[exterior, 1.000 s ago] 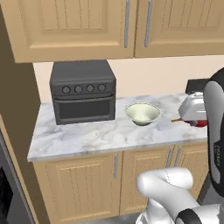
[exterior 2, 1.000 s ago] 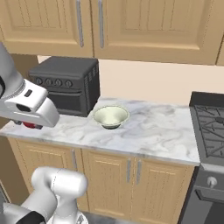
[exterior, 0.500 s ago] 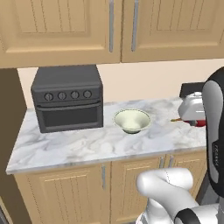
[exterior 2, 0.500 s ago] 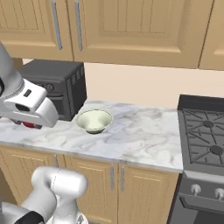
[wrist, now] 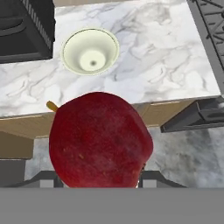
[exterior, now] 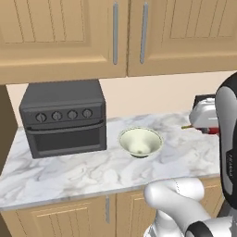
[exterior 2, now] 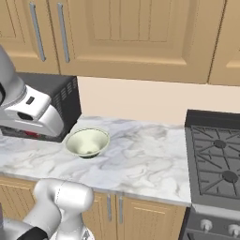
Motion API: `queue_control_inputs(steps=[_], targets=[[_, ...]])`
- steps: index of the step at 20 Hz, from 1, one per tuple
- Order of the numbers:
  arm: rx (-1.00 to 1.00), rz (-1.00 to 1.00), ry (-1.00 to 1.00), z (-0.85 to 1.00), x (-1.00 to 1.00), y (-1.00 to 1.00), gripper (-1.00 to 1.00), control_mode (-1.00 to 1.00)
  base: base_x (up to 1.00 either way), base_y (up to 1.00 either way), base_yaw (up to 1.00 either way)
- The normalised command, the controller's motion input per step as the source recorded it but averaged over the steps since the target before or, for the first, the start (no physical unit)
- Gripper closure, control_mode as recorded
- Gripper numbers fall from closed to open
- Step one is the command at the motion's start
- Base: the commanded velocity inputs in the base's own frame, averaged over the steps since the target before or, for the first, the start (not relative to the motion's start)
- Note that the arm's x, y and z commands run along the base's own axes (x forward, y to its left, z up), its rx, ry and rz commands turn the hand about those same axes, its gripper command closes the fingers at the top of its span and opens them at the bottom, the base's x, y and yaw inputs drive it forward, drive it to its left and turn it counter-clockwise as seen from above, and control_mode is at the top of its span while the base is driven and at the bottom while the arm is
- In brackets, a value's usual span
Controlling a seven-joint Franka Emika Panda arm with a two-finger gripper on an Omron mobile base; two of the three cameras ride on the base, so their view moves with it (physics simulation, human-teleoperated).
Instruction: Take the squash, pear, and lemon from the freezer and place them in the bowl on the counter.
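Gripping a red pear [wrist: 100,140], pincer [wrist: 98,177] above unlabelled bowl [wrist: 90,51].

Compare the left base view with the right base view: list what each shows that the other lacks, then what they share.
Left base view alone: the toaster oven's front with its knobs, and the counter's left end. Right base view alone: the stove at the counter's right. Both: the bowl on the marble counter, wooden wall cabinets above, and the gripper with a bit of the red pear showing under it.
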Motion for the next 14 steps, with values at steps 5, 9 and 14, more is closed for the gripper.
queue_control_inputs(steps=[5, 9, 14], targets=[[0.00, -0.01, 0.04, -0.25, 0.17, 0.00, 1.00, -1.00, 0.18, 0.00, -0.01], [0.00, -0.01, 0.06, -0.81, 0.07, 0.00, 1.00, -1.00, 0.00, 0.00, 0.00], [0.00, 0.00, 0.04, -0.86, 0.36, 0.19, 1.00, -1.00, 0.00, 0.00, 0.00]])
